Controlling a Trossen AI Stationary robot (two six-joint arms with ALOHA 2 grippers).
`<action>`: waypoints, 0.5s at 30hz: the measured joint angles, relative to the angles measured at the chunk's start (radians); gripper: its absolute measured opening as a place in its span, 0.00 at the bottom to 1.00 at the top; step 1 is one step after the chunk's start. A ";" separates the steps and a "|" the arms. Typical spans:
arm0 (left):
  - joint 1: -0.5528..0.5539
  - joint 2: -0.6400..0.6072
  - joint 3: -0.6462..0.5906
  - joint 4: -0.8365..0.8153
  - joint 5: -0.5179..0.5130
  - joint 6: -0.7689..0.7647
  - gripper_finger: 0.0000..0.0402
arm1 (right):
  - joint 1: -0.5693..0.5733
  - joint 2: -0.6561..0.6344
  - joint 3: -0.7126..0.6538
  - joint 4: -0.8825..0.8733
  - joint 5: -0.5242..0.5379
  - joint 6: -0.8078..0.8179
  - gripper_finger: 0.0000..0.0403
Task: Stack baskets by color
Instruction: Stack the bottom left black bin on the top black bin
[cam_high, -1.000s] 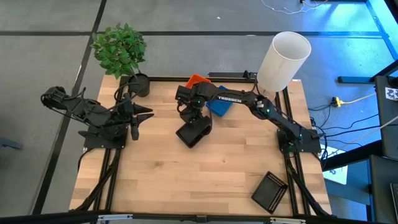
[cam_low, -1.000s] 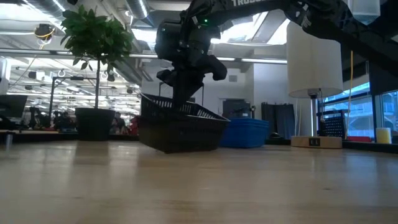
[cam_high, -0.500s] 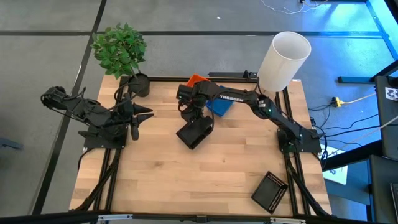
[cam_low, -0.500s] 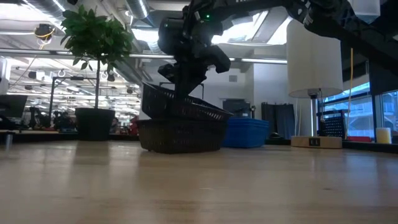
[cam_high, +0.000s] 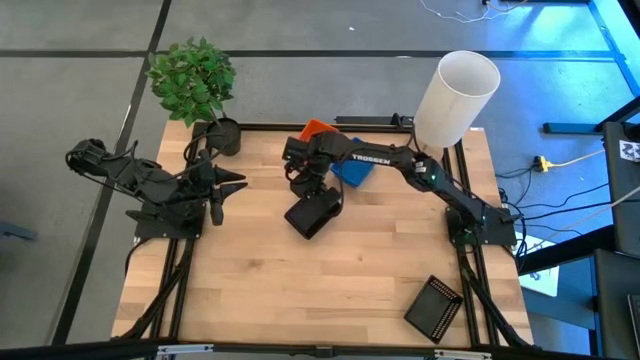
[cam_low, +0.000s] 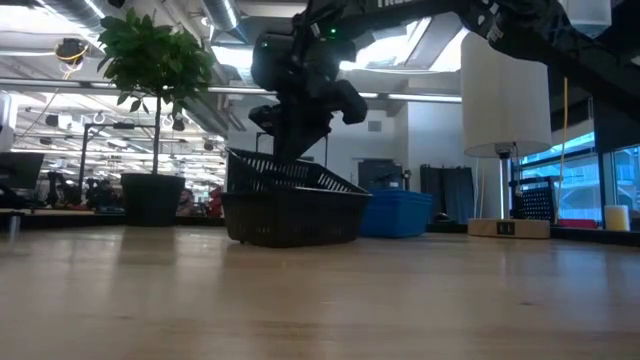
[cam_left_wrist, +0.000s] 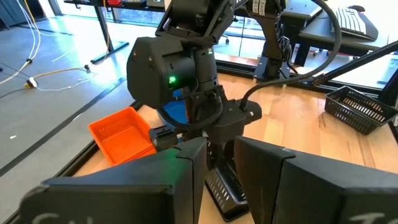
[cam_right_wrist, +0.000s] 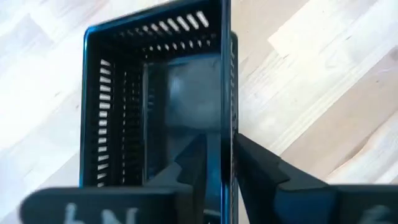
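The right claw (cam_high: 313, 190) sits over the middle of the desk (cam_high: 250, 300), its fingers (cam_right_wrist: 255, 171) straddling one side wall of the upper black basket (cam_low: 290, 175); a gap appears between fingers and wall, so the claw looks partly spread rather than pinching, though whether the wall is fully released cannot be told. In the low view this upper basket lies tilted, one end raised, inside a lower black basket (cam_low: 290, 218) that rests flat on the desk. A third black basket (cam_high: 434, 308) lies well apart at the near right corner. The blue baskets (cam_high: 352, 170) and an orange basket (cam_high: 318, 129) sit at the far edge, just behind the right arm. The left claw (cam_high: 222, 192) waits at the left side of the desk with fingers spread, holding nothing. Hazards, by judgement: the tilted basket may fail to seat and remain cocked, making the stack unstable for the third basket. If the claw lifts while a finger is inside the wall, it may catch the rim and drag or overturn both baskets. A wide retraction may also brush the blue baskets close behind. The white cylinder (cam_high: 455, 98) and the potted plant (cam_high: 195, 85) stand clear of the work.
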 joint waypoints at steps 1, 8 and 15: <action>0.000 0.000 0.000 0.000 0.000 0.000 0.19 | 0.002 0.000 0.000 0.007 0.001 0.014 0.20; 0.000 0.000 0.000 -0.008 0.000 0.000 0.19 | 0.001 -0.002 0.025 0.015 0.003 0.089 0.25; 0.000 0.000 0.000 -0.015 0.000 0.000 0.19 | 0.003 -0.024 0.026 0.014 0.020 0.129 0.25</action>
